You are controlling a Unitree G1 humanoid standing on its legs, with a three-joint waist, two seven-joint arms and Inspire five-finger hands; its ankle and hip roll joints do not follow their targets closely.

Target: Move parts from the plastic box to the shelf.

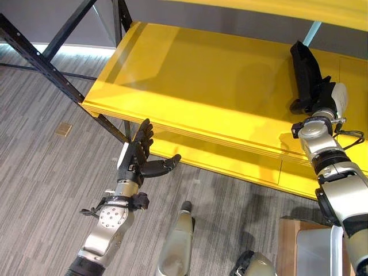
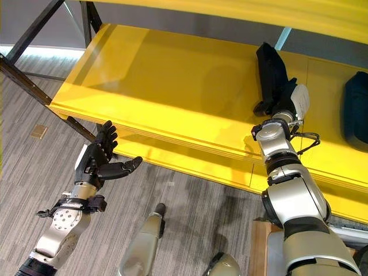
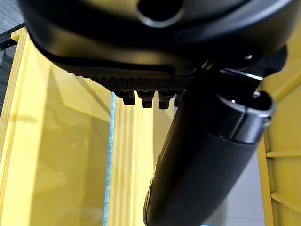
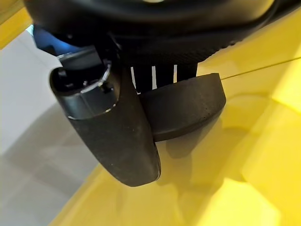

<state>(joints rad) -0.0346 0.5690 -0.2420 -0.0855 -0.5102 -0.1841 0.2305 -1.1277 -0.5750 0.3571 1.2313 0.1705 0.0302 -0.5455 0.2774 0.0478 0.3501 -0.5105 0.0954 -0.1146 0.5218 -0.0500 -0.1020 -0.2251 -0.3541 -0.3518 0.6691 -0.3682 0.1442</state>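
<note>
My right hand [image 2: 282, 98] moves just above the yellow shelf board [image 1: 190, 75] at its right side. Its thumb [image 4: 113, 132] and fingers pinch a long black part [image 2: 269, 63], whose rounded end [image 4: 183, 108] sits just over the yellow surface. My left hand [image 1: 136, 158] hangs open in front of the shelf's front edge, above the floor, its fingers straight and holding nothing. A second dark part [image 2: 356, 109] lies on the shelf at the far right. A pale plastic box [image 1: 322, 250] shows at the bottom right corner.
Black steel frame posts [image 1: 52, 69] run diagonally at the shelf's left end. An upper yellow board [image 1: 287, 7] overhangs the shelf. A lower yellow board [image 1: 230, 164] sticks out beneath the front edge. The shelf's left and middle are bare.
</note>
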